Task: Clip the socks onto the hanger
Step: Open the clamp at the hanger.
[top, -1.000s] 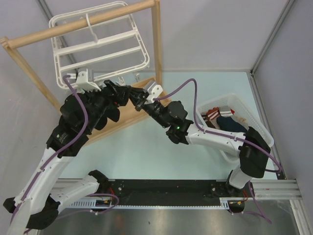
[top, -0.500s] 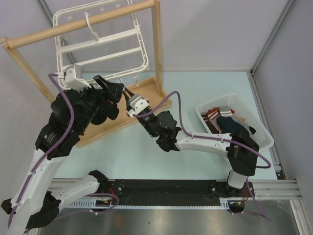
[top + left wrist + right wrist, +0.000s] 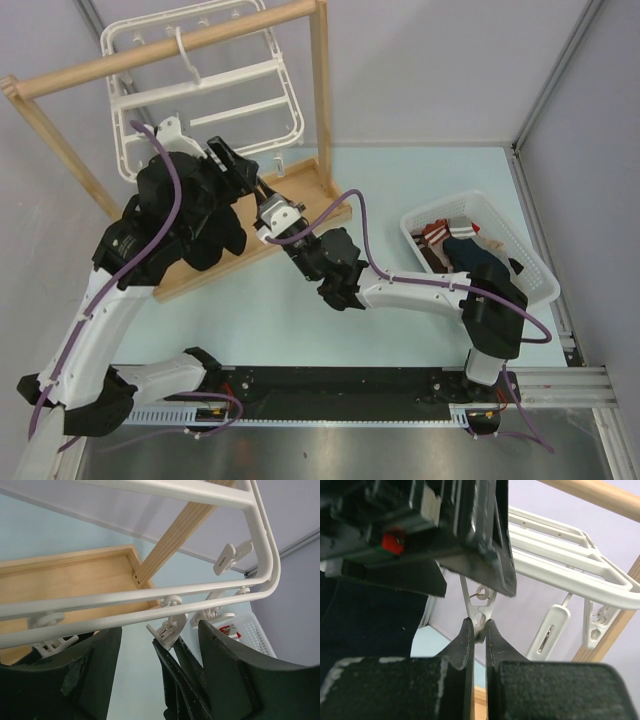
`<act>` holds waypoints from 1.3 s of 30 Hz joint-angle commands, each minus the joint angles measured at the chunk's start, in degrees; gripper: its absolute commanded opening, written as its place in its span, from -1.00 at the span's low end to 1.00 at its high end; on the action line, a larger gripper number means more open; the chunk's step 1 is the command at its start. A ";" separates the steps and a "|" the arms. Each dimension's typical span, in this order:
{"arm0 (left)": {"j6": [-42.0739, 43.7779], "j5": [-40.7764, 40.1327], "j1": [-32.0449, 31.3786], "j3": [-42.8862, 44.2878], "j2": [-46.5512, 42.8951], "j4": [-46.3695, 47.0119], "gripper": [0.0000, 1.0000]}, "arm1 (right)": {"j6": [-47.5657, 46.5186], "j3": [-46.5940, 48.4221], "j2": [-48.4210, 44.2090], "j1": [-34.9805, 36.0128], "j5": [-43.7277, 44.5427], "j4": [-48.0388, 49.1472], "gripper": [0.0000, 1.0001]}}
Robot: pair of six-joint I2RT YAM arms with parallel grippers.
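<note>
While the right gripper (image 3: 477,625) (fingers nearly together) pinches a clip (image 3: 482,605) under the hanger (image 3: 230,75), the left gripper (image 3: 160,632) stands open around that clip, gripping nothing; a navy sock (image 3: 472,252) lies in the basket (image 3: 527,250), well right of the hanger.

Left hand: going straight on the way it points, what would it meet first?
Probably the clip dangling from the hanger, dead ahead, though depth is unclear; the hanger's lower bar lies just behind it.
</note>
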 commanded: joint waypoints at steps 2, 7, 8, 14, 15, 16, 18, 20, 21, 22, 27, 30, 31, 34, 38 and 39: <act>1.31 -4.24 -0.19 4.14 0.40 -2.15 0.30 | -1.02 1.99 0.85 1.10 1.10 1.89 -1.00; 1.40 -2.49 -0.19 5.19 1.81 -1.54 0.09 | -1.20 3.31 2.25 1.54 2.06 0.75 -1.00; 1.40 -2.22 -0.19 6.33 2.34 -2.06 0.08 | -1.29 3.48 2.52 1.54 2.15 0.75 -1.00; 0.61 -1.69 -0.28 6.26 2.52 -3.83 0.06 | -3.13 4.80 3.48 2.06 1.89 -0.56 -1.00; 0.61 -1.69 -0.28 6.08 2.26 -3.83 0.05 | -3.39 4.89 3.57 2.15 1.89 -0.48 -1.00; 0.61 -2.13 -0.28 6.08 2.25 -3.91 0.03 | -3.75 4.89 3.75 2.33 1.98 -0.39 -1.00; 0.61 -2.48 -0.28 6.34 2.43 -5.32 0.01 | -4.36 4.98 4.01 2.41 2.33 0.05 -1.00; 0.61 -2.75 -0.28 6.96 2.61 -6.63 0.01 | -4.63 5.07 4.36 2.59 2.85 0.31 -1.00; 0.61 -2.92 -0.28 6.96 2.60 -6.99 0.01 | -4.71 5.07 4.45 2.59 3.12 0.31 -1.00; 0.44 -3.27 -0.28 6.87 2.52 -7.34 0.01 | -4.80 5.15 4.54 2.68 3.55 0.57 -1.00; -0.18 -3.98 -0.37 6.78 1.81 -9.01 0.01 | -6.03 5.16 5.33 2.77 4.26 1.45 -1.00; -0.70 -2.31 -0.37 6.87 1.99 -9.01 -0.06 | -6.47 5.24 5.68 2.77 4.79 1.98 -1.00; -0.71 -1.96 -0.28 6.70 1.99 -8.93 -0.08 | -6.47 5.33 5.68 2.77 4.96 2.07 -1.00; -1.06 -1.96 -0.37 6.61 2.08 -9.97 -0.12 | -6.56 5.33 5.86 2.77 5.05 2.07 -1.00; -1.23 -3.01 -0.37 5.11 1.11 -9.02 -0.18 | -6.65 5.24 5.95 2.94 5.05 2.24 -1.00; -1.23 -3.71 -0.37 4.76 0.85 -8.75 -0.19 | -6.82 5.24 6.03 2.86 4.97 2.33 -1.00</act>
